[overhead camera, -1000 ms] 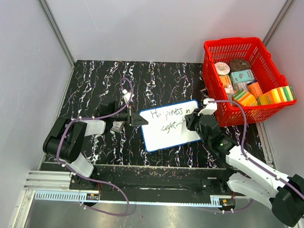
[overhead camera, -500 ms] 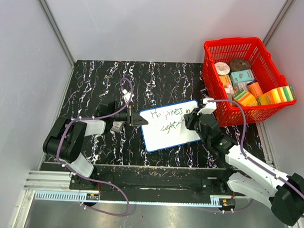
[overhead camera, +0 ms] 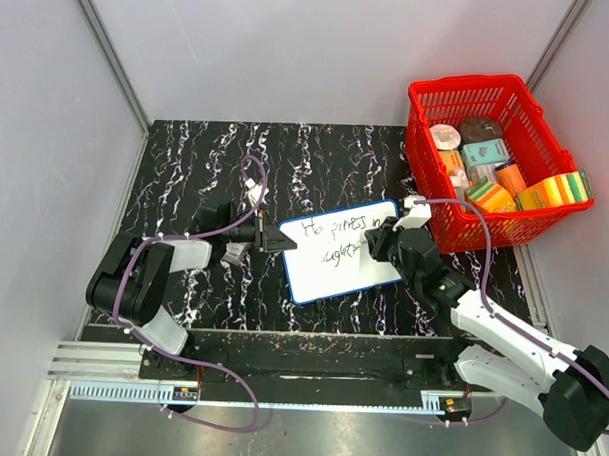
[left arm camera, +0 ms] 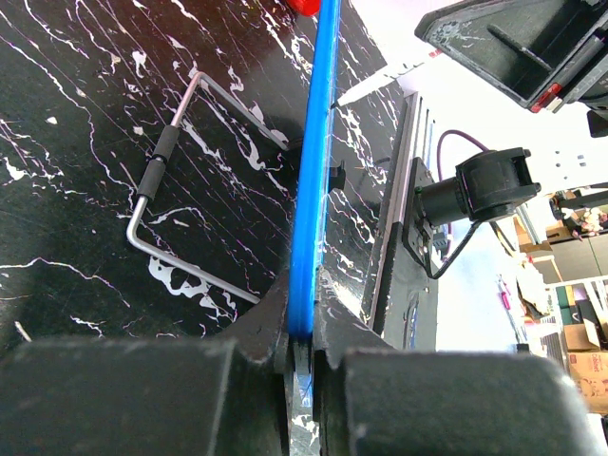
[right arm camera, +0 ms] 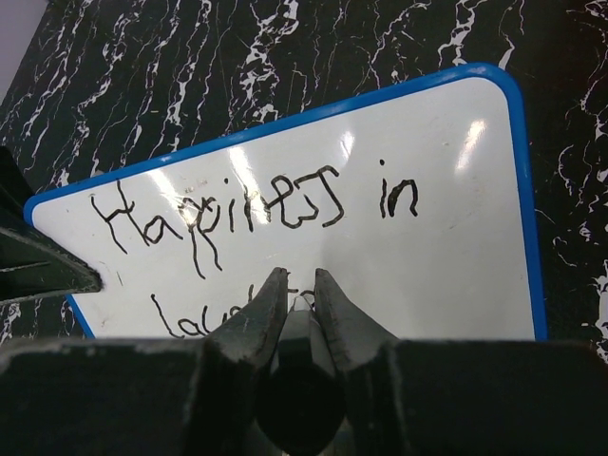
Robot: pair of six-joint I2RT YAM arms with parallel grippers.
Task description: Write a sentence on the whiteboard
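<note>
The whiteboard [overhead camera: 355,275] lies tilted on the black marble table, white with a thin blue rim [left arm camera: 313,171]. My left gripper [overhead camera: 275,237] [left arm camera: 302,347] is shut on the rim at the board's left edge. The sentence [overhead camera: 340,228] [right arm camera: 256,209] reads "Happiness in" on the first line, with a partly hidden second line beneath. At the board's right side my right gripper [overhead camera: 381,244] [right arm camera: 300,275] is shut on a white marker [right arm camera: 302,328]. The marker's tip rests on the second line, and the fingers cover the end of that line.
A red basket [overhead camera: 470,86] with boxes and sponges stands at the back right, close to the right wrist. A bent metal wire stand is behind the board. Grey walls close the table in at left and right.
The right gripper with the marker has edged very slightly left over the second line. The left gripper and the board have stayed still.
</note>
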